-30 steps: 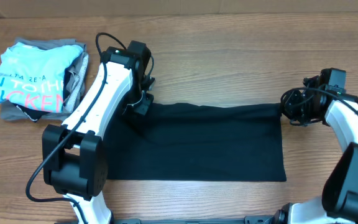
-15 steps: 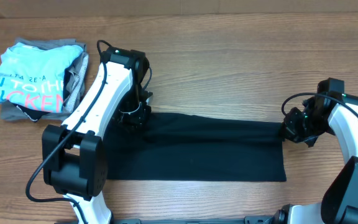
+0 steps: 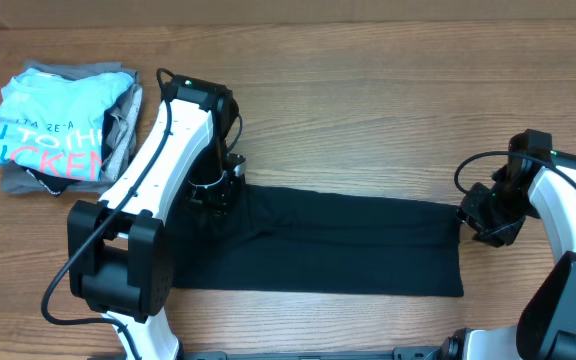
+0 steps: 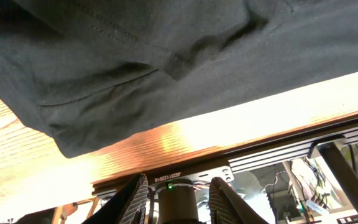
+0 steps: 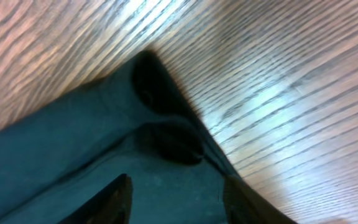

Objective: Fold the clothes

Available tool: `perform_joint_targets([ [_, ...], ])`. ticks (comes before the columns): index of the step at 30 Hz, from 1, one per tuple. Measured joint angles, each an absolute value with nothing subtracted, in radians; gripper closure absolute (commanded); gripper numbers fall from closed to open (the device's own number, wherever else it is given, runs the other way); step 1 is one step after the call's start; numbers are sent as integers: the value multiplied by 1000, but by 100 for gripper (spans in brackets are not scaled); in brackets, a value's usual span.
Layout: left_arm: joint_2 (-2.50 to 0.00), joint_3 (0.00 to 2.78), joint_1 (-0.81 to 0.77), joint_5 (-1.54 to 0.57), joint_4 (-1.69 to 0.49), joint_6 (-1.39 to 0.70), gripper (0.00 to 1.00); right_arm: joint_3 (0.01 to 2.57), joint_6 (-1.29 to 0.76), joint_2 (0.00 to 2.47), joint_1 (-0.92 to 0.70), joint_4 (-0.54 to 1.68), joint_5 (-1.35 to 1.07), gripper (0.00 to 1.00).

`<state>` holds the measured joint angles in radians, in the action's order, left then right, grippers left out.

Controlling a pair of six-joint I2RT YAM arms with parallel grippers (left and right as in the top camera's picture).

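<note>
A black garment (image 3: 338,240) lies flat as a wide band across the middle of the table. My left gripper (image 3: 213,192) is held well above its far left corner. In the left wrist view its fingers (image 4: 178,193) stand apart with nothing between them, and the cloth (image 4: 166,50) lies wrinkled on the wood beyond them. My right gripper (image 3: 480,222) is at the garment's far right corner. In the right wrist view its fingers (image 5: 179,199) are spread wide just over the cloth's folded corner (image 5: 73,143).
A stack of folded clothes (image 3: 53,125), with a light blue printed shirt on top, sits at the far left of the table. The table's near edge and the arm base (image 4: 185,177) show in the left wrist view.
Both grippers moved toward the near side, drawing the garment's far edge with them, so the black band is now narrower. The right gripper has stayed at about the same height beside the corner.
</note>
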<state>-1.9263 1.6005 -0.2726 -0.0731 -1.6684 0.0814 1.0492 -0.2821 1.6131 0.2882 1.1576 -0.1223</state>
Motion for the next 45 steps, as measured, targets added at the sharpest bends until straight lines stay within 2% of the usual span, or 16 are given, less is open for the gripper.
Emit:
perform_joint_targets([
  [4, -1926, 1598, -259, -48, -1636, 75, 49, 1049, -283, 1613, 288, 1160, -115, 46],
  [8, -1926, 1590, -216, -28, -1471, 70, 39, 1049, -283, 1613, 288, 1159, -116, 46],
  [14, -1926, 1534, -139, -49, -1192, 86, 37, 1049, -284, 1613, 288, 1153, -128, 46],
  [21, -1925, 1442, -103, -95, -1022, 120, 34, 1049, -283, 1613, 288, 1141, -149, 46],
  [27, -1935, 1386, -70, -194, -963, 172, 46, 1049, -283, 1613, 288, 1137, -165, 46],
  [32, -1982, 1386, -65, -260, -960, 201, 80, 1049, -283, 1613, 288, 1137, -169, 46],
  [36, -1997, 1385, -65, -278, -979, 217, 94, 1049, -283, 1613, 288, 1136, -170, 46],
  [45, -1998, 1511, -30, -266, -1205, 221, 96, 1049, -283, 1613, 288, 1137, -176, 46],
])
